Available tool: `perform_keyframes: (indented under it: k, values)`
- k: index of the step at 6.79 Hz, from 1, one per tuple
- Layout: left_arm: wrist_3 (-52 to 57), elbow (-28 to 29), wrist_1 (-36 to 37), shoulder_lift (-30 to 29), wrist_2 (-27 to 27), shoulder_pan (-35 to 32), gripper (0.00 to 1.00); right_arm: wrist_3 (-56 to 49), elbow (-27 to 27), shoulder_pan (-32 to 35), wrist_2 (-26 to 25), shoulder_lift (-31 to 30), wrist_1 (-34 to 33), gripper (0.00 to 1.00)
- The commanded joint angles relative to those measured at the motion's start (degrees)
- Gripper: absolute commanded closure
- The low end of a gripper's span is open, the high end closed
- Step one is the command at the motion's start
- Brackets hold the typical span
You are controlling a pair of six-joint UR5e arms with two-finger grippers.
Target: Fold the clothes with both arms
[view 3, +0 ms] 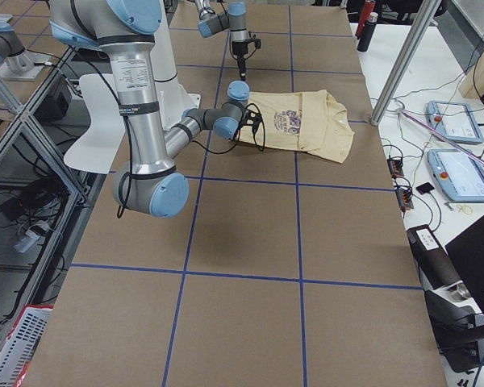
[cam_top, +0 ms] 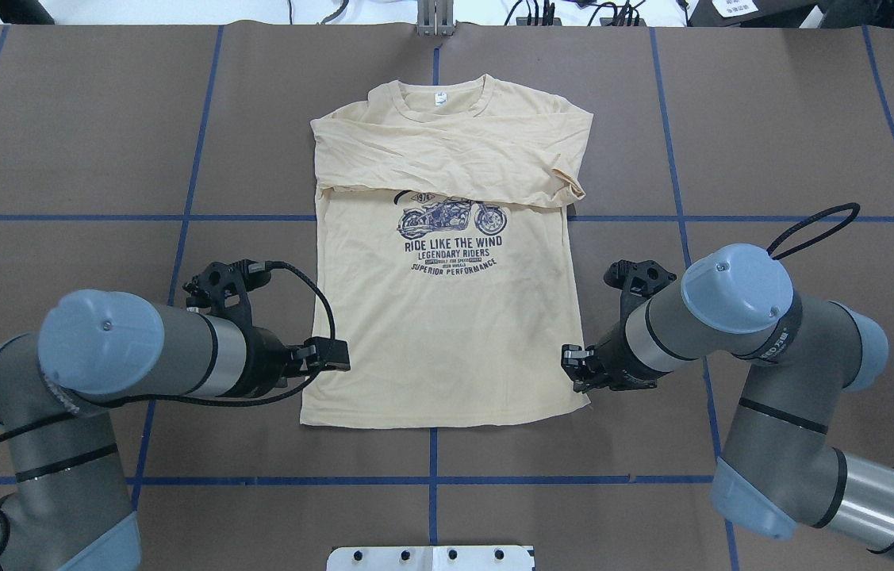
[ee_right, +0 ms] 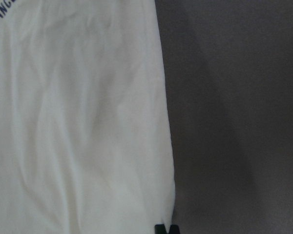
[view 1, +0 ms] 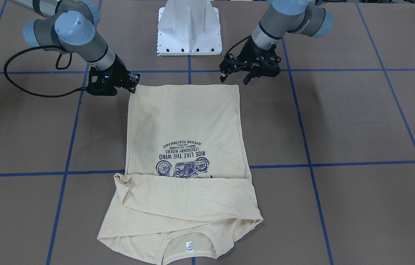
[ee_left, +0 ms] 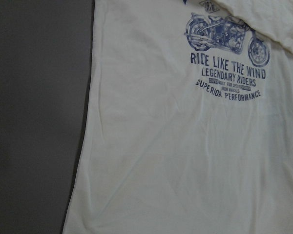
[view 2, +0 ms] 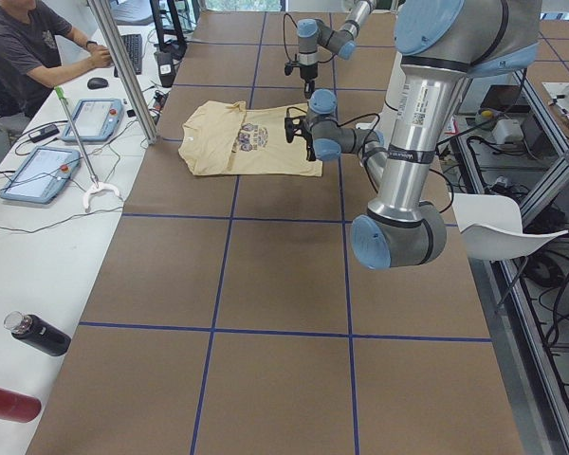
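The cream-yellow T-shirt [view 1: 185, 121] lies flat on the brown table, print side up, with its sleeves folded across the chest [cam_top: 447, 151] and the neck label [cam_top: 440, 98] on the far side from the robot. My left gripper [view 1: 235, 78] is open and hovers just above the hem corner on its side; it also shows in the overhead view [cam_top: 335, 355]. My right gripper [view 1: 133, 81] is low at the other hem corner [cam_top: 569, 369]. In the right wrist view its fingertips [ee_right: 166, 229] stand together on the shirt's side edge [ee_right: 166, 146].
The white pedestal base [view 1: 189, 33] stands behind the hem. A black cable loop [view 1: 19, 81] hangs from the right arm. A metal post [view 2: 123, 66], tablets [view 2: 38, 175], bottles [view 2: 38, 334] and a seated operator [view 2: 28, 47] are along the table's far side.
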Motion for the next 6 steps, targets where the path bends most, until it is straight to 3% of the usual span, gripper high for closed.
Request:
perform_keyframes:
  k: [1,3,6]
  values:
    - [0.22,1.51,7.10,-0.97,5.34,4.45,0.02,0.00,0.05,-0.06,-0.31,0.39,0.07,1.00]
    - [0.13,6.43,7.10,-4.48,6.32,5.24,0.08,-0.08,-0.04,0.12,-0.32,0.39,0.24,1.00]
    - [0.22,6.45,7.28,-4.22,6.41,4.54,0.13,-0.08,0.05,1.08,0.21,0.39,0.33,1.00]
